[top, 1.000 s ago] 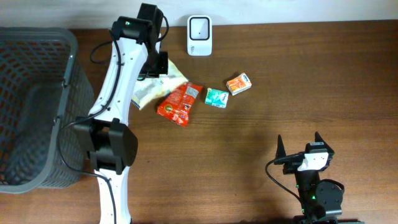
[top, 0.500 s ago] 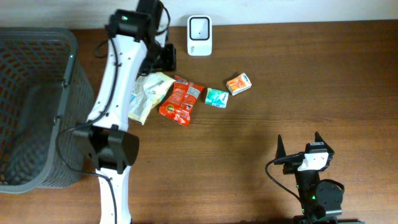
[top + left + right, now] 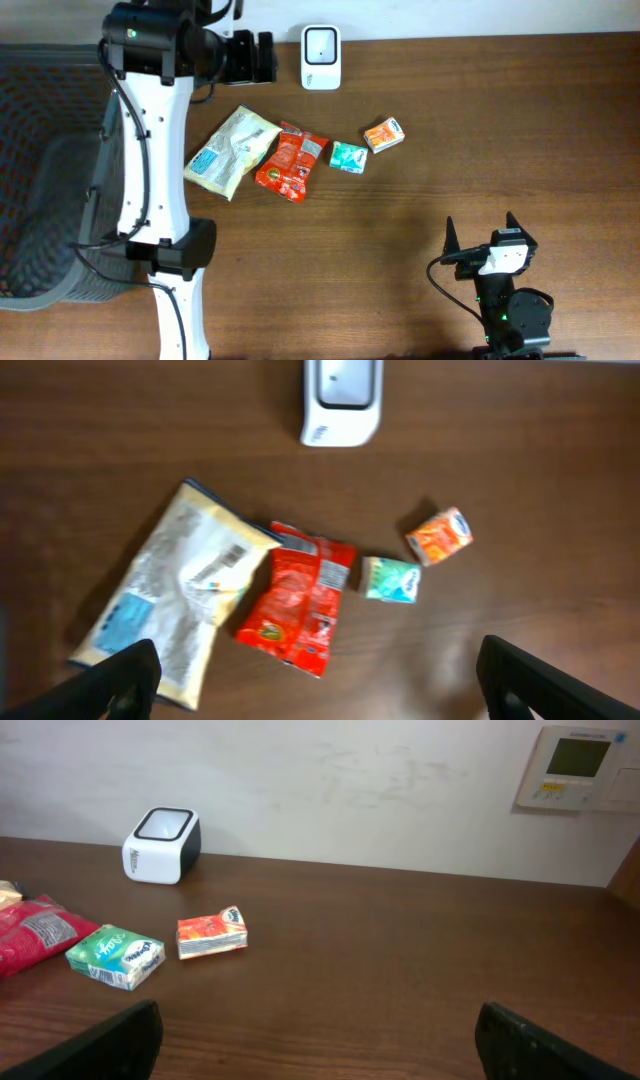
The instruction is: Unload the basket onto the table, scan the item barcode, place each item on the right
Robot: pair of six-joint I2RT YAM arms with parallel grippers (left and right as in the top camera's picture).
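1. The left gripper [image 3: 262, 58] hangs over the back of the table [image 3: 500, 120], just left of the white scanner [image 3: 320, 57], its fingers spread wide with nothing between them
2. The pale snack bag [image 3: 229, 151] lies flat on the wood in front of it, barcode facing up, its right edge touching the red packet [image 3: 291, 163]
3. A green pack [image 3: 348, 156] and an orange pack [image 3: 384, 134] sit near each other, right of the red packet
4. The right gripper [image 3: 481, 232] sits at the near right, well apart from the goods, fingers wide and empty
5. A dark basket [image 3: 50, 170] stands at the left edge
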